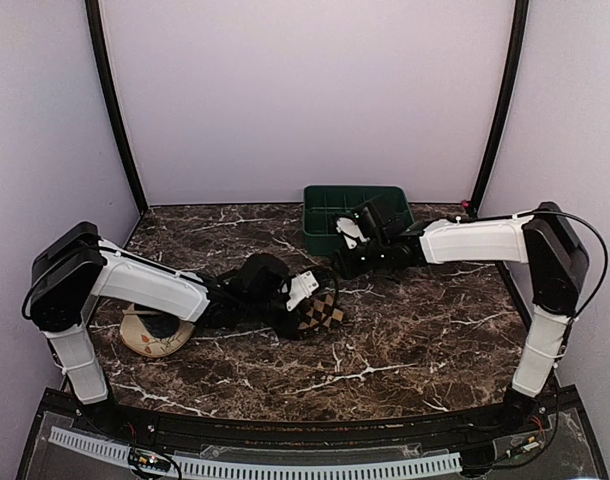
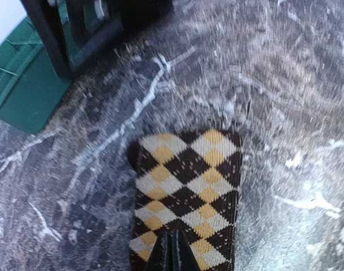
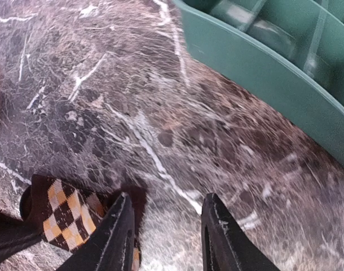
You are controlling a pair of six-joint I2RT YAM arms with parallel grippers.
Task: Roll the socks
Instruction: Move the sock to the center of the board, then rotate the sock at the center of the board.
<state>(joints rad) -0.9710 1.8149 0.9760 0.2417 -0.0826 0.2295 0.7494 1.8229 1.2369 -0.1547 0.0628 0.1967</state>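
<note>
One diamond-check sock (image 1: 325,315) in brown, black and cream lies flat on the marble table, mid-left. In the left wrist view the sock (image 2: 186,186) fills the lower middle. My left gripper (image 2: 172,251) is shut, its tips just above the near end of the sock; from above, the gripper (image 1: 303,303) is at the sock's left edge. My right gripper (image 3: 169,228) is open and empty, low over bare marble, with the sock's end (image 3: 62,214) just left of its left finger. From above, it (image 1: 339,266) hovers in front of the green bin. The tan-brown sock is not in view.
A green plastic bin (image 1: 315,222) stands at the back centre, close behind my right gripper; its wall (image 3: 262,68) shows in the right wrist view. A round cream dish (image 1: 150,338) lies at the left under my left arm. The table (image 1: 435,330) is dark marble.
</note>
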